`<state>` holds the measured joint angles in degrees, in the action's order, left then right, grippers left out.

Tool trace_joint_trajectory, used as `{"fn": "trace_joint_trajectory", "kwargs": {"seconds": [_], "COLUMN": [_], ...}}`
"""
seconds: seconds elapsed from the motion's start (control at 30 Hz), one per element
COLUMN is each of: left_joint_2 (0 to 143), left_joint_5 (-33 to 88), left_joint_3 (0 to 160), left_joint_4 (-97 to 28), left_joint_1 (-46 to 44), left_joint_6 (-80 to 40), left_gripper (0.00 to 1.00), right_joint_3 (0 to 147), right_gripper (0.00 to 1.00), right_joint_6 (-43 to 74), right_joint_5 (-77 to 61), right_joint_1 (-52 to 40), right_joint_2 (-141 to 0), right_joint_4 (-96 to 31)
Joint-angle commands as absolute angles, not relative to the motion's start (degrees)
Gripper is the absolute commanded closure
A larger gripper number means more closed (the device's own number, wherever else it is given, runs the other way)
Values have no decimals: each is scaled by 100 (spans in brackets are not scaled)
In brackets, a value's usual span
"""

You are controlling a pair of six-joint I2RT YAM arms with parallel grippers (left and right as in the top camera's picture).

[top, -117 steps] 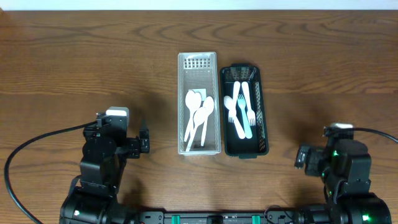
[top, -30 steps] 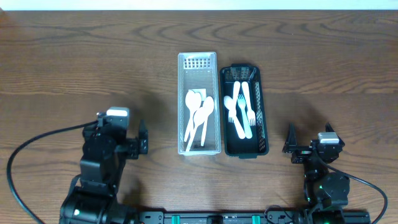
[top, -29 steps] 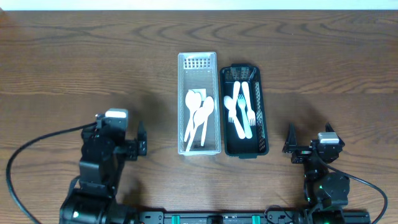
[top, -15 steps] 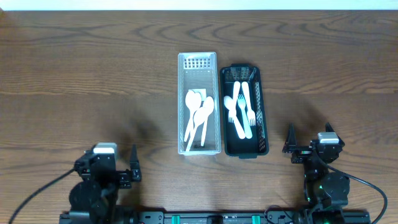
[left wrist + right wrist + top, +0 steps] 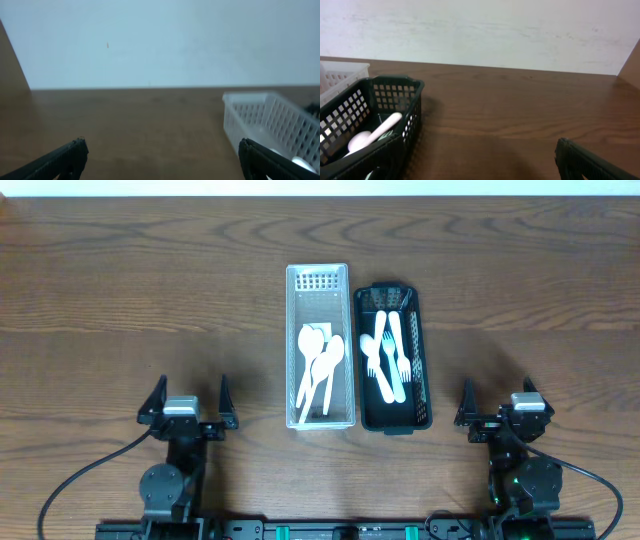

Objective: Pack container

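A white basket [image 5: 294,340] at the table's middle holds white plastic spoons [image 5: 320,360]. A black basket [image 5: 424,360] touching its right side holds white plastic forks [image 5: 388,355]. My left gripper [image 5: 188,398] sits open and empty at the front left, well clear of the baskets; its view shows the white basket [image 5: 260,117] ahead on the right. My right gripper [image 5: 498,398] sits open and empty at the front right; its view shows the black basket [image 5: 395,100] ahead on the left.
The wooden table [image 5: 120,280] spans the whole overhead view. A pale wall [image 5: 480,30] stands behind the far edge in both wrist views. A black cable [image 5: 70,485] runs from the left arm toward the front left.
The left arm has folded down and back to the front edge, its gripper now facing forward with fingers spread. The right arm has not moved in the last second. The baskets are unchanged.
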<state>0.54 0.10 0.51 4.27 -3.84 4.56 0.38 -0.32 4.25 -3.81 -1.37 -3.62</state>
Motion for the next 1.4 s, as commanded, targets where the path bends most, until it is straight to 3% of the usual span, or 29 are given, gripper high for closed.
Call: {"fn": "trace_joint_trajectory", "kwargs": {"seconds": [0.0,0.13,1.37], "left_joint_2": [12,12,185], "left_joint_5": [91,113,108], "left_joint_3": [23,23,23], "left_joint_4": [252,-460,-405], "left_joint_1": [-355,-355,-355], "left_joint_6": [519,301,-5], "left_gripper": [2,2,2], "right_joint_3": [32,32,32], "right_gripper": [1,1,1], "right_joint_6": [-93,-93,-93], "right_joint_5": [405,405,405], "right_joint_1": [-440,-440,-440], "right_joint_2": [-97,-97,-97], "right_joint_4": [-388,-388,-388]}}
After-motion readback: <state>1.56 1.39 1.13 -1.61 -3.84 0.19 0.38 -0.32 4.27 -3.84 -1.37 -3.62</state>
